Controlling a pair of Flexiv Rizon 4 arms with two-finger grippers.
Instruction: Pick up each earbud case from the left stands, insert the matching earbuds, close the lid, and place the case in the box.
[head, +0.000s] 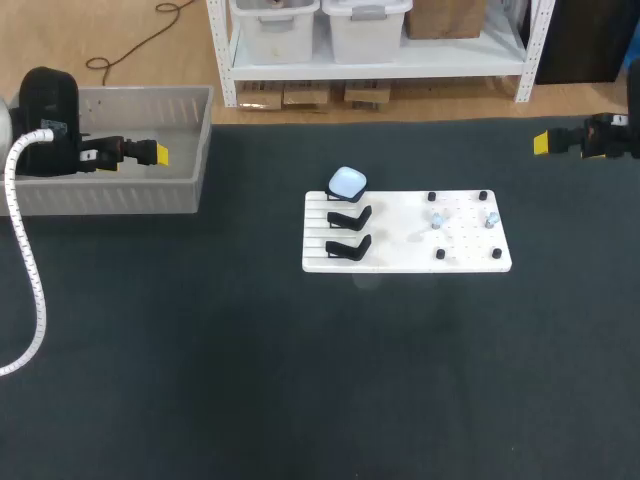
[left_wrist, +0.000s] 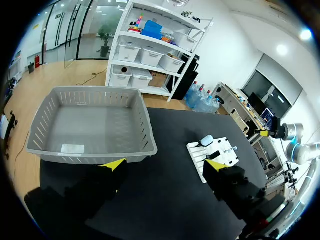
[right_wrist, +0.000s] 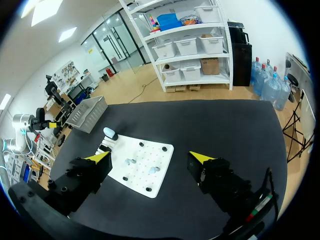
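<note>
my left jaws hang wide over the box (head: 110, 190), nine o'clock of the board (head: 400, 255); right jaws wide at three o'clock, likely parked clear. one case (head: 347, 182) sits at the board's eleven o'clock, earbuds (head: 437, 219) beside.

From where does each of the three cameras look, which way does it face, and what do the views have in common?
Head view: above and behind the robot, looking down on the table; left gripper at left over the grey box, right gripper at right.
Left wrist view: on the left arm, facing the box and white board; its open yellow-tipped gripper shows.
Right wrist view: on the right arm, facing the board; its open gripper shows.
Shared: all three show box, board and earbud case.
</note>
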